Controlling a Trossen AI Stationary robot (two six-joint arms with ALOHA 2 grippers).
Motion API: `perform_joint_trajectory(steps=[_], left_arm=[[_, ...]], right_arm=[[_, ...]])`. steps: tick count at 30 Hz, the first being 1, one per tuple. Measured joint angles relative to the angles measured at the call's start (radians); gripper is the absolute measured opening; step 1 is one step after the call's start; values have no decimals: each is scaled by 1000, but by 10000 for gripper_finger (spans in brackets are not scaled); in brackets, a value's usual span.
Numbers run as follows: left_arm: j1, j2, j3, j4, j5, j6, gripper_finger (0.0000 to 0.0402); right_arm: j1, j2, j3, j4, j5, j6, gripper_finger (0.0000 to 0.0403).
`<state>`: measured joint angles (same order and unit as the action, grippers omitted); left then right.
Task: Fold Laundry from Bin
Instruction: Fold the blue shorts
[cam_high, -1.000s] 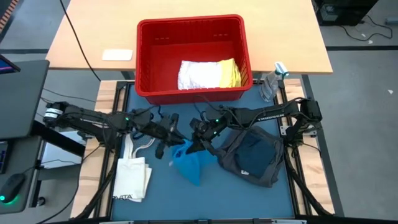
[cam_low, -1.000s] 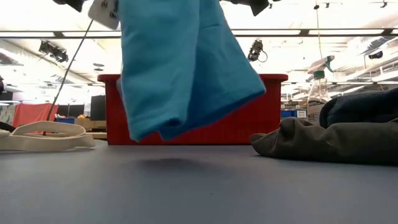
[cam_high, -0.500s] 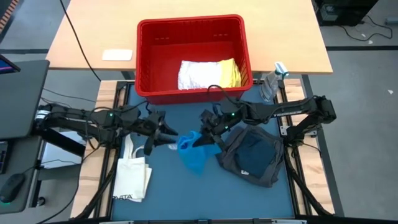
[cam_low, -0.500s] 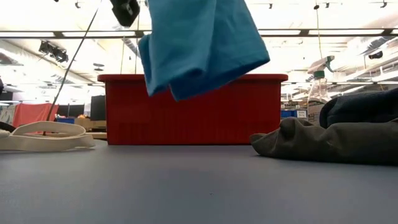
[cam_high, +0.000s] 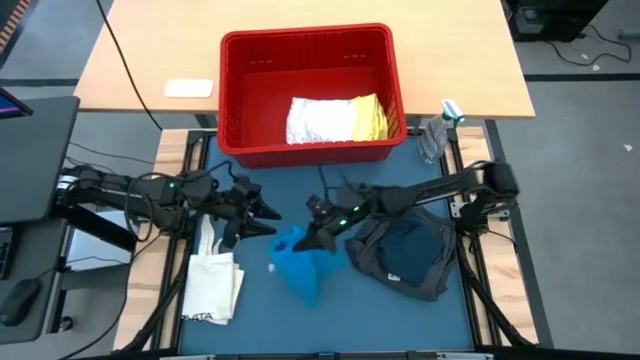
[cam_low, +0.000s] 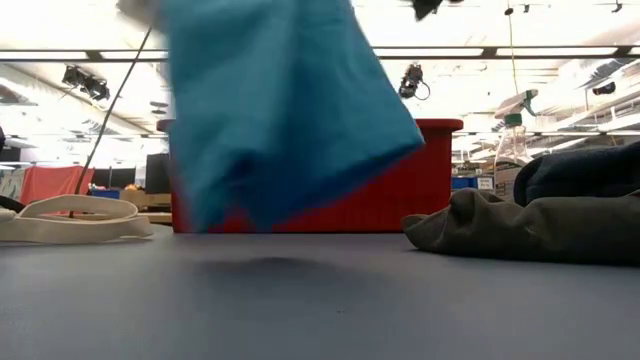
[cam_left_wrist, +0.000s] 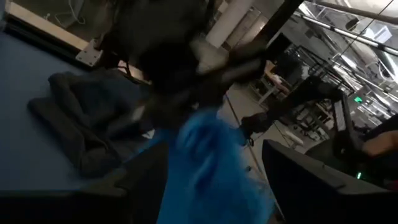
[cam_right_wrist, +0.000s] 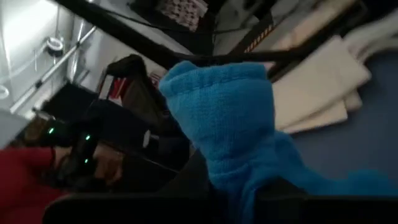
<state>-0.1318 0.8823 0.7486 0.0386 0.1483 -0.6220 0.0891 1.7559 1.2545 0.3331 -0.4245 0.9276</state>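
Observation:
The bright blue cloth (cam_high: 298, 264) hangs over the middle of the blue mat, bunched and filling the upper part of the low view (cam_low: 280, 110). My right gripper (cam_high: 312, 236) is shut on its top. My left gripper (cam_high: 262, 214) stands just left of the cloth, open, its fingers spread and holding nothing. The red bin (cam_high: 232, 95) stands at the mat's far edge with a white textured piece (cam_high: 318, 120) and a yellow piece (cam_high: 372, 117) lying in it. A dark grey and navy pile (cam_high: 405, 250) lies on the mat at the right. My right gripper pinches the blue cloth's bunched upper part (cam_right_wrist: 249, 190) between its two fingers, coming nearly level from the table's right. One layer or several, I cannot tell. The cloth hangs slack below the fingers, its lower end (cam_low: 250, 215) just clear of the mat.
A cream tote bag (cam_high: 212, 282) lies on the mat's left side, its handles (cam_low: 70, 215) spread out. A spray bottle (cam_high: 440, 128) stands by the bin's right corner. Bare mat (cam_high: 330, 320) lies near the front edge.
My left gripper has opened, let go of the blue cloth and drawn back toward the table's left edge. My right gripper, still shut on the cloth, swung it up and toward the bin, then brought it back down and left; the cloth now hangs from that gripper alone.

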Motion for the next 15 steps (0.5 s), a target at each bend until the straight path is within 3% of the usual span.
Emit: perform_joint_trajectory(steps=[4,8,15], left_arm=[[0,-12,1,-94,-31,9,242],[26,-10,0,-240,-83,10,232],[79,-11,0,-318,-84,3,229]], right_arm=[[-24,123,0,43,13,38,35],[-111,240,-2,-30,45,25,48],[-257,319,-2,-9,39,15,147]])
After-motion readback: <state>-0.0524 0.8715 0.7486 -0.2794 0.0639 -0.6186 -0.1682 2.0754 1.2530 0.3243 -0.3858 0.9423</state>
